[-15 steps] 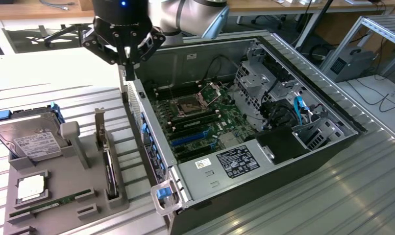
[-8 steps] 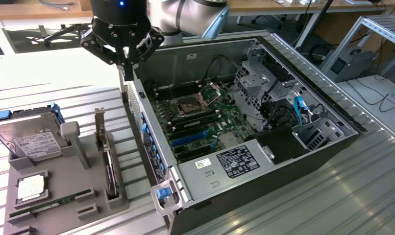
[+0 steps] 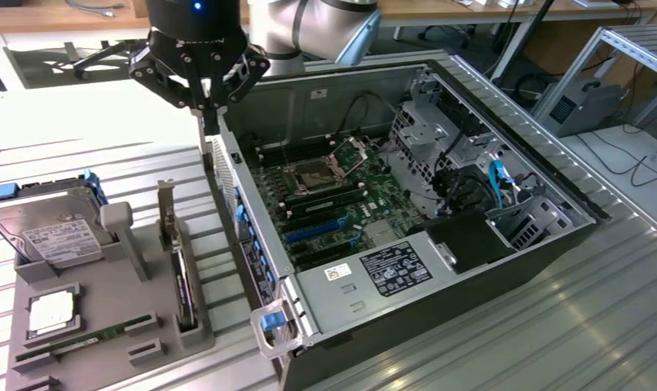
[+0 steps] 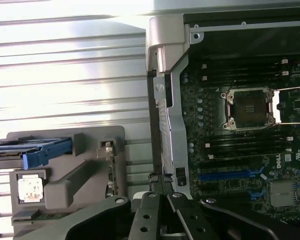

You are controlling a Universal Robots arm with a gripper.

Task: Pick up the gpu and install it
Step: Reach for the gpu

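A slatted metal table [image 3: 589,326] carries an open computer case [image 3: 438,326] lying on its side, its motherboard [image 3: 328,204] exposed. Just beside it, on the exterior view's left, sits a gray holder [image 3: 143,326]. In the holder are a hard drive [image 3: 51,232] with blue rails, a processor [image 3: 51,314], a green RAM stick [image 3: 84,338] and the gpu [image 3: 182,281]. The gpu stands on edge in its slot, with its silver bracket rising at the end farther from the exterior camera. The gripper [image 4: 161,180] hangs above the case's rear wall, between the holder and the motherboard. Its fingers are pressed together with nothing between them. Judging from this, the pickup has not begun: the card is untouched and the arm is in its approach. Taking the card would call for the fingers to part and come down over its thin upper edge, clear of the case wall beside it. As for writing, white letters on the motherboard [image 4: 289,159] appear to read DELL. The white sticker [image 3: 399,269] on the silver panel of the case and the hard drive's white label carry print too small to read.
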